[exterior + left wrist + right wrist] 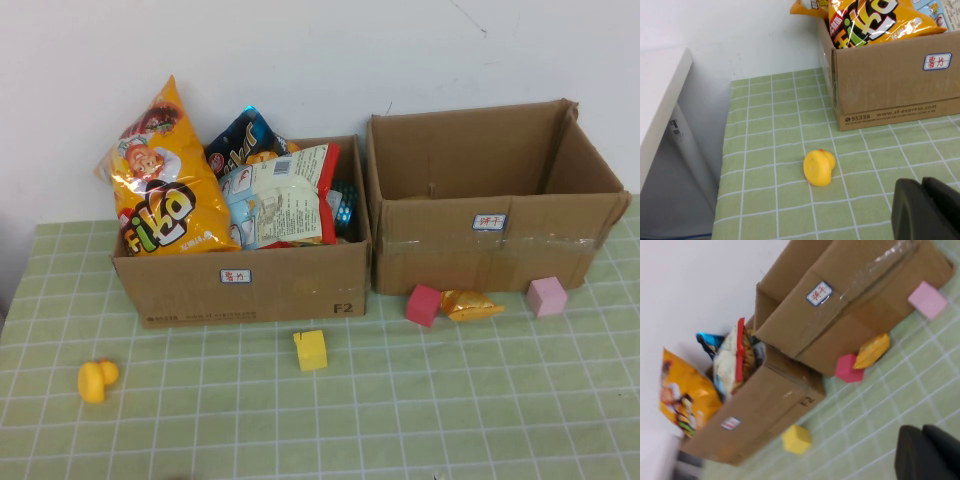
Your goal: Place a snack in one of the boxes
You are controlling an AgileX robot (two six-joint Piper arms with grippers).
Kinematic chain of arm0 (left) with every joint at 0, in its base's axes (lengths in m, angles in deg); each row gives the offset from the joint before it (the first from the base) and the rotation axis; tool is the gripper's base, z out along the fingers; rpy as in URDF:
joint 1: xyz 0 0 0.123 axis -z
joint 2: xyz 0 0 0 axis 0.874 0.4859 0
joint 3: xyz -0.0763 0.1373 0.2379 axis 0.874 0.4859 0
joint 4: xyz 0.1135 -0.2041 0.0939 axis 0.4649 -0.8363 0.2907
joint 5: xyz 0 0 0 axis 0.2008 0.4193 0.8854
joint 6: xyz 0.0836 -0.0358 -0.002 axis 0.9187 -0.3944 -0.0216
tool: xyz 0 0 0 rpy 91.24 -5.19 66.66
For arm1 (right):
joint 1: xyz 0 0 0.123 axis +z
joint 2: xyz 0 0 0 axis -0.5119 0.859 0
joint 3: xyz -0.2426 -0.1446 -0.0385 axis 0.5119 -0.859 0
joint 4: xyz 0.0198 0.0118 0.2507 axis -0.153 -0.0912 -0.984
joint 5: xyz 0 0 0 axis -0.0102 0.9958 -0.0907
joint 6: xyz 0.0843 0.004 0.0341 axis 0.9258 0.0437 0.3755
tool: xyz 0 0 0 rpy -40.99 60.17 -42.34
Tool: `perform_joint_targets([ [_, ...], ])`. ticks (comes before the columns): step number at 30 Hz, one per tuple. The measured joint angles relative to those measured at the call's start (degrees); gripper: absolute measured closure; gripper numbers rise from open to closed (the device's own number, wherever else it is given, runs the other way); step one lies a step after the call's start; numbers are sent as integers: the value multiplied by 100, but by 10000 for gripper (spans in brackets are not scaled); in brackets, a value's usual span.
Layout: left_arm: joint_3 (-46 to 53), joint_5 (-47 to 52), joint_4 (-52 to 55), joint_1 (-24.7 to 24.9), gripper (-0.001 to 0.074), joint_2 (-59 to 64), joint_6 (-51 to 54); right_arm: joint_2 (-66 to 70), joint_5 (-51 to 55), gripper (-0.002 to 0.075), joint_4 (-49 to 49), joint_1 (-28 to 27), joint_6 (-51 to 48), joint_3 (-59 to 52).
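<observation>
The left cardboard box [240, 285] holds several snack bags, among them a big orange bag [165, 180]. The right box [490, 240] looks empty. A small gold-wrapped snack [472, 304] lies on the table in front of the right box; it also shows in the right wrist view [872, 350]. Neither gripper shows in the high view. My left gripper [921, 185] is shut and empty, well above the table near the yellow duck [819, 167]. My right gripper [922, 432] is shut and empty, above the table well back from the boxes.
A red cube [423, 304], a pink cube [547, 296], a yellow cube [310, 350] and the yellow duck [97, 380] lie on the green checked cloth [450, 400]. The table's left edge [722, 175] drops off beside a white cabinet [660, 100].
</observation>
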Motion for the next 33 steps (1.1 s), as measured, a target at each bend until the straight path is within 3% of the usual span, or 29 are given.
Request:
perform_joint_targets([
  [6,0,0,0,0,738,0,0,43,46,728,99,0,-1629,506],
  [10,0,11,0,0,738,0,0,949,141,728,611,0,-2883,1718],
  [15,0,11,0,0,738,0,0,2311,596,728,1407,0,-3680,2867],
  [24,0,11,0,0,738,0,0,4032,855,728,2078,0,-4216,3679],
  [29,0,21,0,0,738,0,0,4625,407,728,1929,13,-4216,3692],
  [33,0,21,0,0,738,0,0,5275,-183,728,1832,356,-4216,3692],
])
